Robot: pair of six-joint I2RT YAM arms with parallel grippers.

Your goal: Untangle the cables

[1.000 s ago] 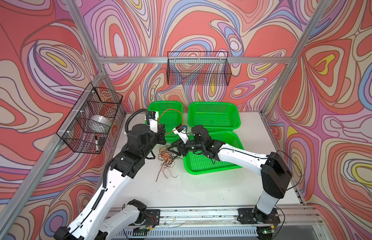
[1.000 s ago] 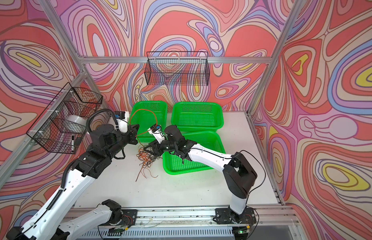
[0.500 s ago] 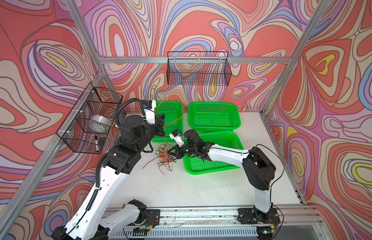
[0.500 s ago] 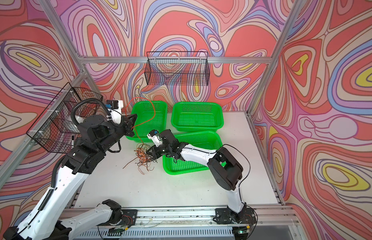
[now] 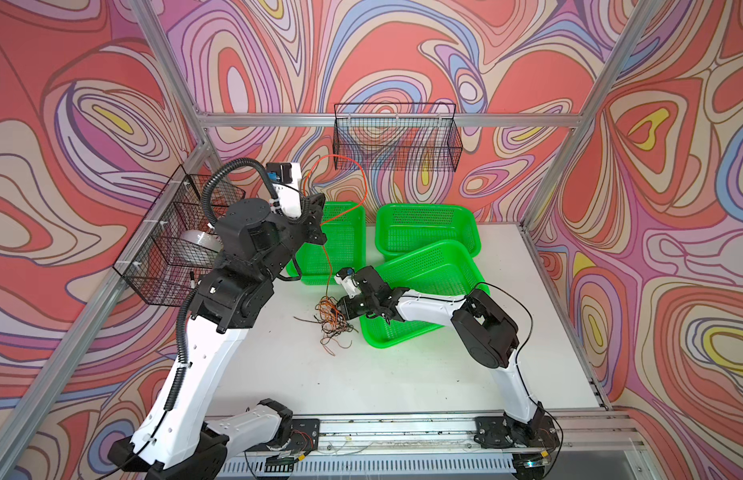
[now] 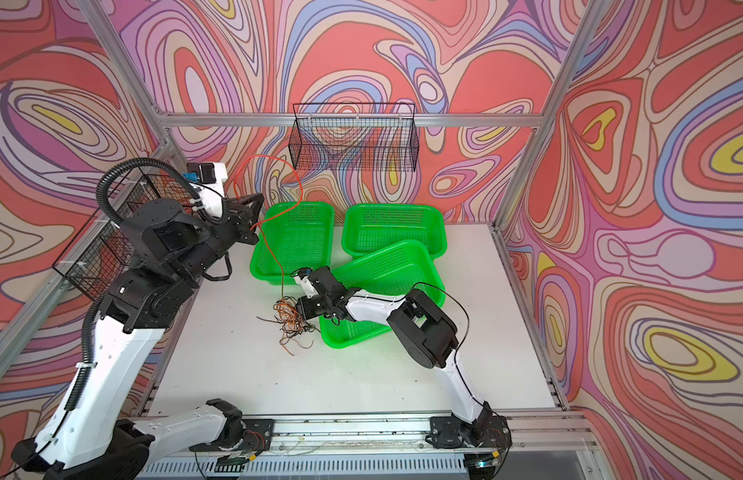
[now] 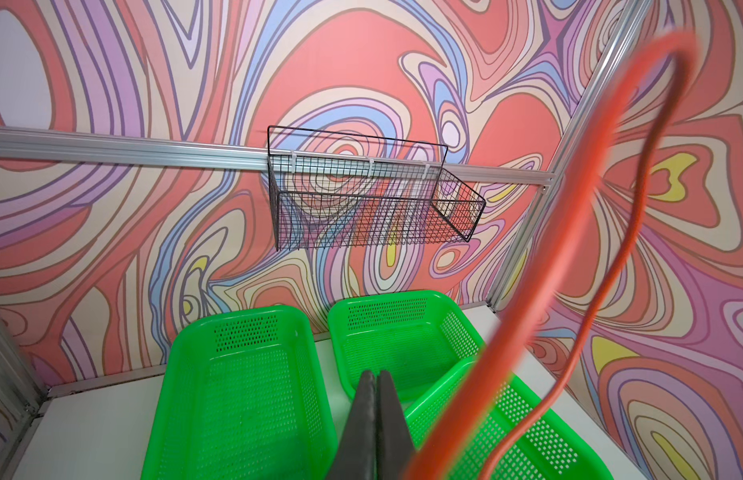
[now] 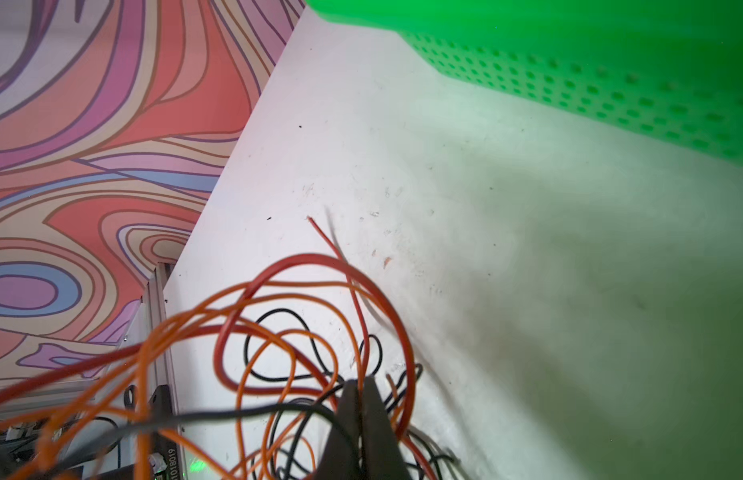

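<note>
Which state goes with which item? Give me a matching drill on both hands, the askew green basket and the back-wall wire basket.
1 left hand
2 right hand
3 askew green basket
4 back wire basket

A hung on the rail
B raised, shut on the orange cable
C low, shut on the tangle
D corner over another green basket

Pairs: 1-B, 2-C, 3-D, 4-A

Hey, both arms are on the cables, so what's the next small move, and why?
Probably lift the left fingers slowly higher. They are shut on the orange cable, which runs down into the tangle on the table, and the right fingers are closed among those strands, seemingly pinning them. A gentle pull should draw that one cable out.
</note>
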